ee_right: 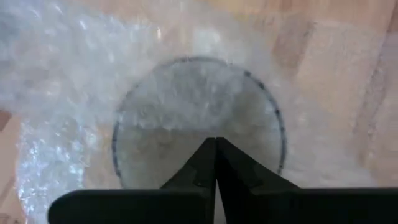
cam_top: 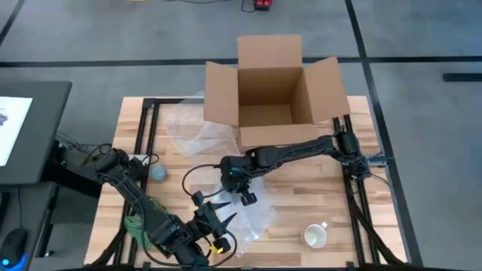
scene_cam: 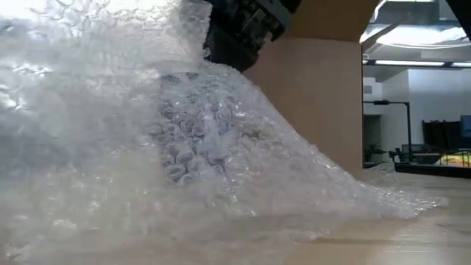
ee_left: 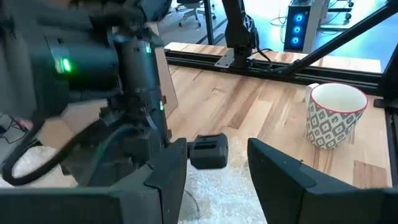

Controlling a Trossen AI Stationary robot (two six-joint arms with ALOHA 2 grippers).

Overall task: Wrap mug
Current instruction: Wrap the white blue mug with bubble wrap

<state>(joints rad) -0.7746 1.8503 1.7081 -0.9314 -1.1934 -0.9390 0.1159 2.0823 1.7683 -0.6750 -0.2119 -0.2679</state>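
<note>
A sheet of clear bubble wrap (cam_top: 252, 214) lies on the wooden table and rises in a peak (scene_cam: 213, 81) to my right gripper (cam_top: 242, 192), which is shut on it. Under the wrap, a round dark-rimmed thing (ee_right: 199, 118) shows through, seen in the low view as a dark patterned patch (scene_cam: 195, 132). A white mug (cam_top: 316, 235) with a grey pattern and a red rim (ee_left: 333, 115) stands upright and bare on the table near the front right. My left gripper (cam_top: 215, 217) hovers open at the wrap's near left edge, its fingers (ee_left: 168, 180) pointing toward the right arm, holding nothing. My right gripper pinches the bubble wrap (scene_cam: 221, 62) between its two shut fingers (ee_right: 216, 162), coming from above and pointing down. The wrap is drawn up into a tent below the fingers, and its skirts (scene_cam: 353, 199) lie on the table. How many layers it holds, I cannot tell.
An open cardboard box (cam_top: 275, 94) stands at the table's far middle. More bubble wrap (cam_top: 188, 128) lies to the box's left. A small blue object (cam_top: 158, 173) sits at the left. Bare wood lies between the wrap and the mug.
</note>
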